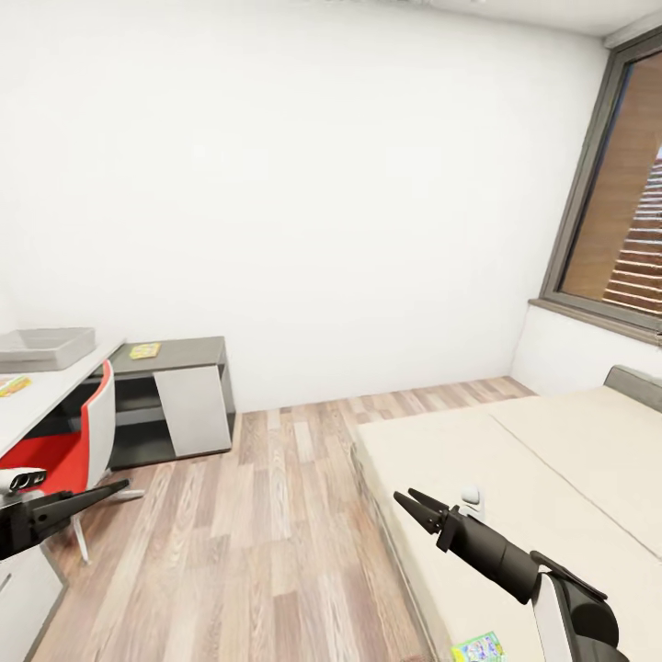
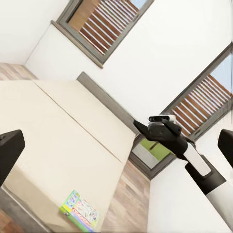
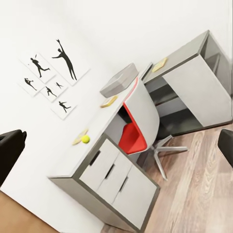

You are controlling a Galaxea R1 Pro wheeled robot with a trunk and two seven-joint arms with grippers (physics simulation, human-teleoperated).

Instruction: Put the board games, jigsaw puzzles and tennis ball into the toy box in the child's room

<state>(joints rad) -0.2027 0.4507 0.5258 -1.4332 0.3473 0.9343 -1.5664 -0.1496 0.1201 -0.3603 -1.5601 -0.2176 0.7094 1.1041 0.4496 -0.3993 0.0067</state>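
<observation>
Fingers on both grippers are spread apart with nothing between them: the left gripper hangs over the red chair, the right gripper over the bed. One board game lies flat at the near edge of the bed. Over on the table, the grey toy box sits up by the wall, and the tennis ball rests further along, well apart from it.

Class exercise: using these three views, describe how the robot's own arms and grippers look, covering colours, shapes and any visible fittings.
Both grippers, left gripper and right gripper, have two slim, pointed black fingers. The right arm is a black cylinder meeting a white segment, with a small white module by the wrist. The left wrist carries a silver-white camera-like barrel.
</observation>
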